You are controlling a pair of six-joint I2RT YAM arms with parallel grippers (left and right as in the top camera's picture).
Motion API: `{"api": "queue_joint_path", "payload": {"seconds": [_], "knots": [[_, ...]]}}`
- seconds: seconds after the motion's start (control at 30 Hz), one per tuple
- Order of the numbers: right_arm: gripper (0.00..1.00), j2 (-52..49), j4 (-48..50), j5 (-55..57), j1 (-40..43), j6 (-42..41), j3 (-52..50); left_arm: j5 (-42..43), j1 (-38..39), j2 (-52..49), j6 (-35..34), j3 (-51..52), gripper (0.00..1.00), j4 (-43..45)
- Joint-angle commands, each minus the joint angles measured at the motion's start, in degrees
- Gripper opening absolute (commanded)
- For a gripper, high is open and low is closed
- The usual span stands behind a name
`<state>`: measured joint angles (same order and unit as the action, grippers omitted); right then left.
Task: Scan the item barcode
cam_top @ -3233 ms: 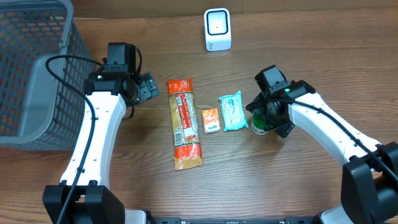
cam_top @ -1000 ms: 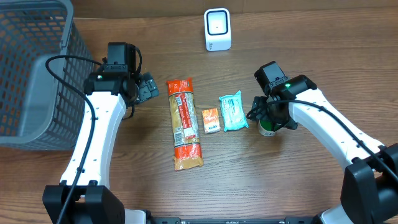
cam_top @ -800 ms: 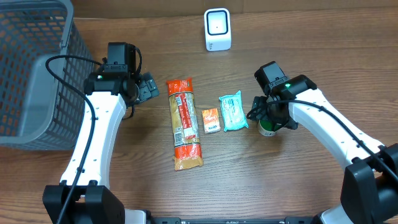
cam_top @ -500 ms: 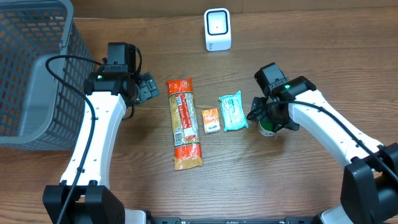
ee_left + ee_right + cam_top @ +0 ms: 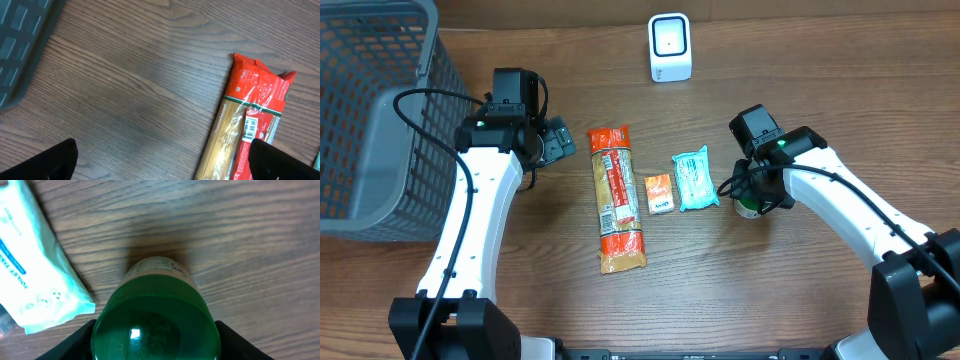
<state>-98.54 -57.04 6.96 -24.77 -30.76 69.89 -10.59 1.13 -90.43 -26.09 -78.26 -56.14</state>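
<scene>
Since the jar stands on the table with the right gripper directly above it, the step in hand looks like the grasp that must come before any scanning. Overhead, the scanner sits well apart at the far side. The jar is just beside the tissue pack, with a small orange packet and a pasta pack further along. The left gripper hovers near the pasta pack's far end. Nothing shows inside the grey basket (only part of it is in frame).

On the left wrist, the fingertips stand fully apart, with only table and the pasta pack's edge between them.

On the right wrist, the fingers flank the green lid on both sides, at or near contact; whether they grip it I cannot tell. With the lid on, the jar's contents are hidden. The next move, I judge, is to open the fingers again, leaving the jar standing on the table; no barcode shows yet.
</scene>
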Motion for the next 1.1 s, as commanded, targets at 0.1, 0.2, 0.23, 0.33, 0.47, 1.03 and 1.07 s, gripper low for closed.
{"api": "queue_joint_path", "payload": {"seconds": [0.1, 0.2, 0.23, 0.33, 0.47, 1.03, 1.07], "knots": [[0.6, 0.09, -0.26, 4.42, 0.07, 15.67, -0.44, -0.74, -0.02, -0.28, 0.81, -0.11, 1.0, 0.04], [0.71, 0.09, 0.37, 5.44, 0.07, 11.91, -0.44, -0.74, -0.02, -0.28, 0.81, -0.11, 1.0, 0.04], [0.8, 0.09, 0.44, 5.44, 0.09, 9.88, -0.44, -0.74, -0.02, -0.28, 0.81, -0.11, 1.0, 0.04], [0.91, 0.09, 0.37, 5.4, 0.07, 5.53, -0.44, -0.74, -0.02, -0.28, 0.81, -0.11, 1.0, 0.04], [0.95, 0.09, 0.37, 2.29, 0.07, 4.76, -0.46, -0.74, -0.02, -0.28, 0.81, -0.11, 1.0, 0.04], [0.68, 0.09, 4.13, 2.64, 0.09, 9.27, -0.52, -0.74, -0.02, -0.28, 0.81, -0.11, 1.0, 0.04], [0.67, 0.09, 5.14, 2.62, 0.09, 12.0, -0.52, -0.74, -0.02, -0.28, 0.81, -0.11, 1.0, 0.04]]}}
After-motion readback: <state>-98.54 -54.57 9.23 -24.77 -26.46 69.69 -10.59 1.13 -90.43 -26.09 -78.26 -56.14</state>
